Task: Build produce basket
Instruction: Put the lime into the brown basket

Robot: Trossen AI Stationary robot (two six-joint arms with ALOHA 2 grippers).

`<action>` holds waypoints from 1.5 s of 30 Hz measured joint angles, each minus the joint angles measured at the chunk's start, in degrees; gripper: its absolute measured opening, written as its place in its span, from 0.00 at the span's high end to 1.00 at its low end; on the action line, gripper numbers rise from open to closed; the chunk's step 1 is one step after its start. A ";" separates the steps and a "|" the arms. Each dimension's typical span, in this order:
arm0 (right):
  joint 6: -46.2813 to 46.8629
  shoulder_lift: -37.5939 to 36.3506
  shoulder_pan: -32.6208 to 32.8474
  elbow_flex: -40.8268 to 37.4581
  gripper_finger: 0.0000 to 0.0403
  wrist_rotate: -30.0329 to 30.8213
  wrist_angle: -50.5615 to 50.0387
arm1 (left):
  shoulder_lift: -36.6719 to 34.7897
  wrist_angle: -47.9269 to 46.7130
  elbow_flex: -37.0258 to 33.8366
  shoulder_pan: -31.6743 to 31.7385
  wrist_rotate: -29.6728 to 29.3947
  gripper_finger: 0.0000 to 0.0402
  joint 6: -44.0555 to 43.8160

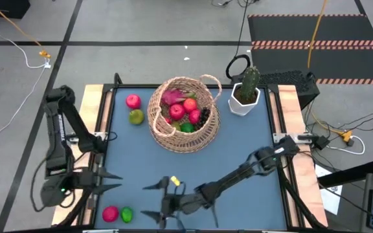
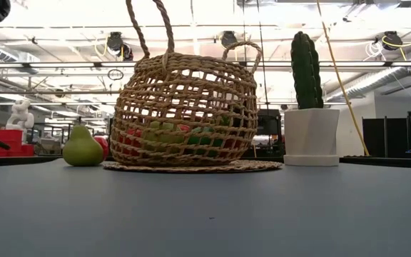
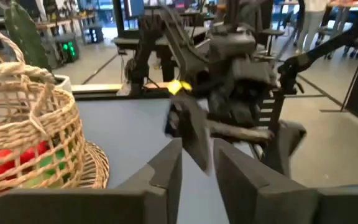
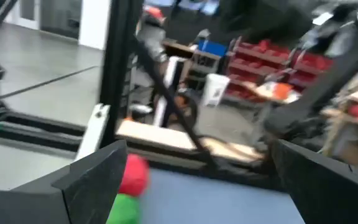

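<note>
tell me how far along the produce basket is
Done: the basket already holds several fruits. In hand: nothing; the right gripper, open, faces the red and green fruits at the near edge, and the left gripper holds nothing. Left: those two, plus the apple and pear beside the basket.

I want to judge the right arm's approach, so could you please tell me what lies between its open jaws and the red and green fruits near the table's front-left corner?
Only bare blue table separates the right gripper from the red fruit and green fruit, seen in the high view.
</note>
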 joint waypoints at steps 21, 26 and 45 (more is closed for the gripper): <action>22.26 24.95 -5.41 22.68 0.02 -19.23 -7.95 | 3.24 -25.25 -0.56 1.77 7.37 0.91 -32.64; 17.53 25.03 -5.60 22.40 0.02 -19.21 -9.78 | 3.36 -26.12 -2.95 6.07 12.75 0.91 -35.95; 26.42 25.05 -5.88 22.24 0.02 -20.32 -11.68 | 18.36 2.17 -14.16 10.75 54.86 0.68 -38.92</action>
